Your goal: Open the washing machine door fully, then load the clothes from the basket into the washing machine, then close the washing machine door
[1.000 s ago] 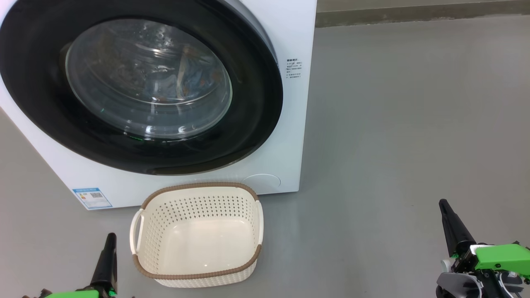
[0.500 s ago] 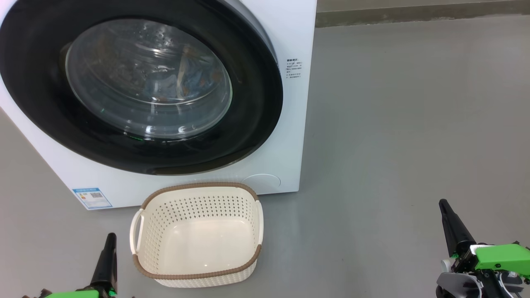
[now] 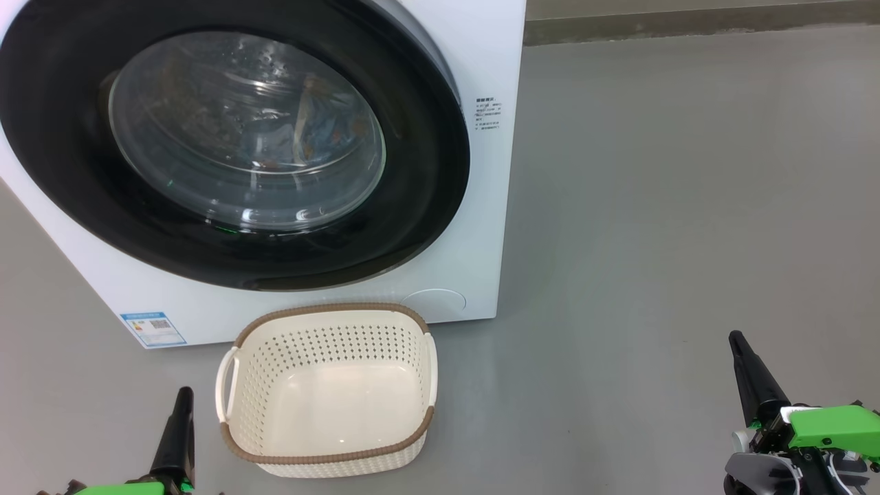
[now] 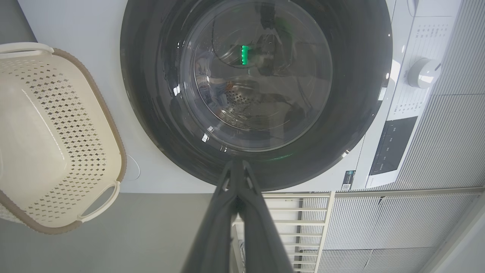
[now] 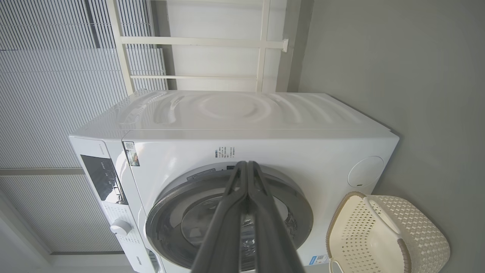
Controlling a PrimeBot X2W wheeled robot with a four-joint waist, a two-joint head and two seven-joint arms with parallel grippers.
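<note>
The white washing machine (image 3: 488, 62) stands at the upper left, and its glossy black washing machine door (image 3: 426, 179) lies flat against the front. Through the glass window I see the clothes (image 3: 323, 127), light blue with orange-brown print, inside the drum. The cream perforated basket (image 3: 330, 385) sits on the floor just below the door and holds nothing. Left of the basket my left gripper (image 3: 183, 399) stays low, shut and holding nothing. My right gripper (image 3: 737, 340) is far off at the lower right, also shut and holding nothing. In the wrist views the left gripper (image 4: 237, 163) and right gripper (image 5: 246, 163) show fingers pressed together.
Grey floor (image 3: 653, 206) spreads wide to the right of the machine, with a wall base (image 3: 687, 24) at the back. The machine's control panel (image 4: 390, 146) and dial (image 4: 420, 72) show in the left wrist view, and white shelving rails (image 5: 197, 41) stand behind the machine.
</note>
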